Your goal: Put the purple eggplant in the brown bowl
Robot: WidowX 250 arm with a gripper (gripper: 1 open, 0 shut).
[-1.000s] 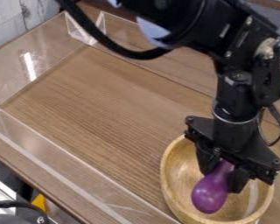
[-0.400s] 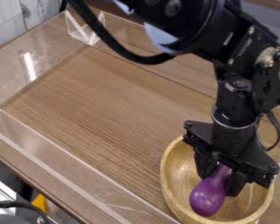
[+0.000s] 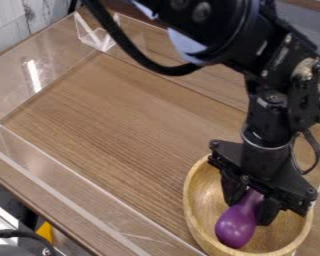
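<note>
The purple eggplant [image 3: 236, 226] hangs fat end down inside the brown bowl [image 3: 202, 196], its narrow upper end pinched between the closed fingers of the black gripper [image 3: 254, 207]. Its rounded bottom sits low against the bowl's inner floor, though whether it actually touches cannot be told. The bowl stands at the lower right corner of the tabletop [image 3: 123, 120], partly cut off by the picture's edge. The gripper points straight down from a bulky black arm [image 3: 243, 50] that reaches in from the top of the view.

The tabletop is a light wood-grain surface, with the grain running diagonally. A low clear plastic wall [image 3: 43, 60] fences it along the far left side and along the near edge, catching pale reflections. Beyond the wall at the lower left, a darker floor area shows with a bit of unidentifiable equipment in the corner.
</note>
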